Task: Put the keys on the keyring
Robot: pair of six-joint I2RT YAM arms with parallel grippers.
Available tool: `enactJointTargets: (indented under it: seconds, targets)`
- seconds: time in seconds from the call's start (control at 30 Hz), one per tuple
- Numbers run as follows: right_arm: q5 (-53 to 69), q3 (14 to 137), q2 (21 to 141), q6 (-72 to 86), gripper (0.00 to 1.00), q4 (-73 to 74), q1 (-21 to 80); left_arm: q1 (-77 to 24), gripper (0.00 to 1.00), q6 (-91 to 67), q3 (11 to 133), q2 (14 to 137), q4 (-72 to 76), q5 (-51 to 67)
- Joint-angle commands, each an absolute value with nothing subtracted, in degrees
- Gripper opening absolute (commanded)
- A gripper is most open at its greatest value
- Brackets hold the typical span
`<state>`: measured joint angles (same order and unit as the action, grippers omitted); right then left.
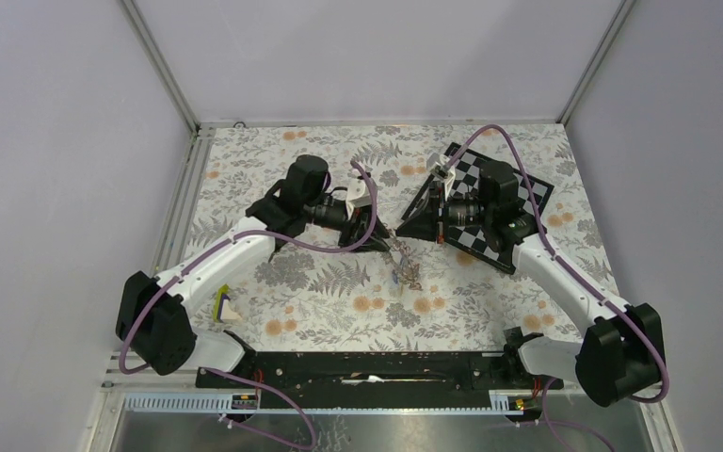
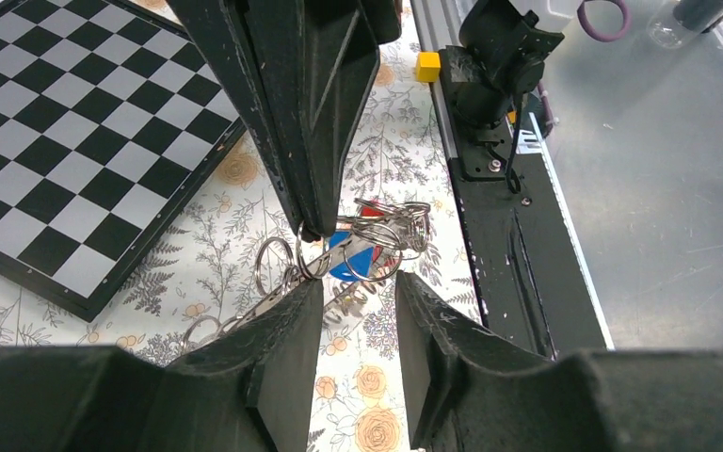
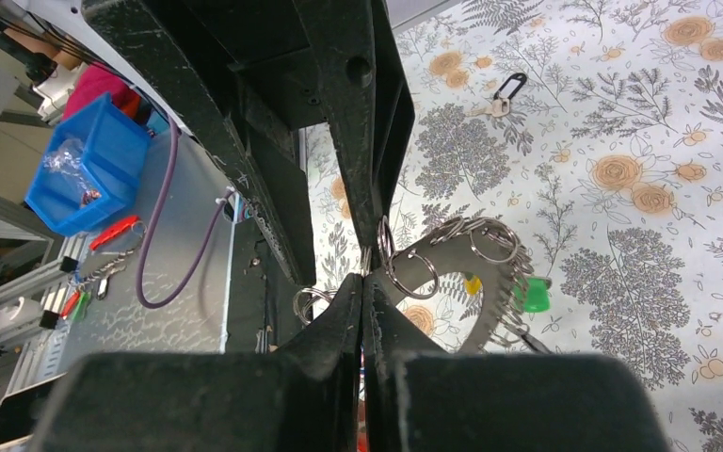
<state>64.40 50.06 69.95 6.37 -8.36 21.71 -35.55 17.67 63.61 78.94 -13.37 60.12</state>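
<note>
— How are the fingers of the right gripper [image 3: 365, 282] found?
— They are pressed flat together, and the rim of the keyring [image 3: 447, 266] is pinched between their tips.
— And the left gripper [image 2: 359, 287]?
— Its fingers are seen parted, with a clear gap between them, and nothing is clamped. It is pointed at the keyring from the side away from the chequered board [image 2: 66, 132], almost tip to tip with the right gripper.
— Where is the keyring placed?
— In the overhead view it is found just off the chequered board's left corner, over the floral cloth [image 1: 320, 301]. The cloth is not touched.
— What is carried on it?
— Many small wire rings [image 2: 273, 266] are threaded through its edge. The keys [image 2: 353, 256] are bunched among them. A blue and red head is seen just beyond the left fingertips. A green head [image 3: 532, 298] and a yellow head [image 3: 472, 283] are seen at the keyring's rim.
— And the right arm?
— It is stretched across the chequered board.
</note>
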Motion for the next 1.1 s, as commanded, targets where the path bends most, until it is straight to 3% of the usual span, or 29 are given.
enactJointTargets:
  seconds: [0.0,0.2,0.7,0.77,0.93,1.07]
  targets:
    - [68.44,49.78,70.0,12.04,0.0,-18.68,21.2,-34.76,0.39,11.05,62.23,78.91,-3.44,59.42]
    - [68.03,49.66,69.87,12.03,0.0,-18.94,21.18,-34.45,0.34,7.09,61.21,79.32,0.34,61.2]
    - [67.63,48.41,69.65,10.28,0.0,-18.9,21.17,-33.84,0.0,0.18,61.17,81.26,6.21,63.36]
    - [67.44,48.11,69.49,9.57,0.0,-18.69,21.14,-33.84,0.0,0.17,61.55,80.9,5.57,63.09]
    - [65.74,48.89,69.15,1.96,0.0,-12.96,21.18,-34.3,0.0,7.86,66.14,80.38,-8.2,60.02]
    - [63.18,51.03,68.23,-8.58,0.16,-4.3,21.18,-35.68,0.0,19.99,73.02,81.0,-25.5,52.56]
